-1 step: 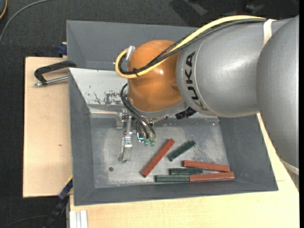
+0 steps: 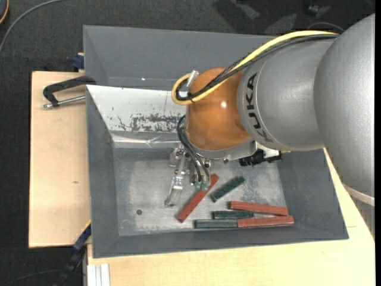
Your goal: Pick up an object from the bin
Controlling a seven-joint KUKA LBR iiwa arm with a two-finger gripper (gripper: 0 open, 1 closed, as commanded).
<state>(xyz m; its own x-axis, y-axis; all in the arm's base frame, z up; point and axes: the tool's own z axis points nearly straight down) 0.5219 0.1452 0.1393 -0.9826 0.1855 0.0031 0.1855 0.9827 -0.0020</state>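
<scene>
My gripper [image 2: 186, 190] hangs under the orange wrist cover, low over the middle of the bin floor, and looks open. One silver finger [image 2: 174, 190] reaches down to the left. The other finger sits by the upper end of a red-brown stick [image 2: 195, 202] that lies slanted on the floor. I see nothing held between the fingers. A dark green stick [image 2: 227, 187] lies just right of the gripper, also slanted.
Along the bin's front wall lie two more red-brown sticks [image 2: 259, 208] [image 2: 266, 221] and two dark green sticks [image 2: 215, 223] [image 2: 225, 214]. The arm and its yellow cable cover the bin's right rear part.
</scene>
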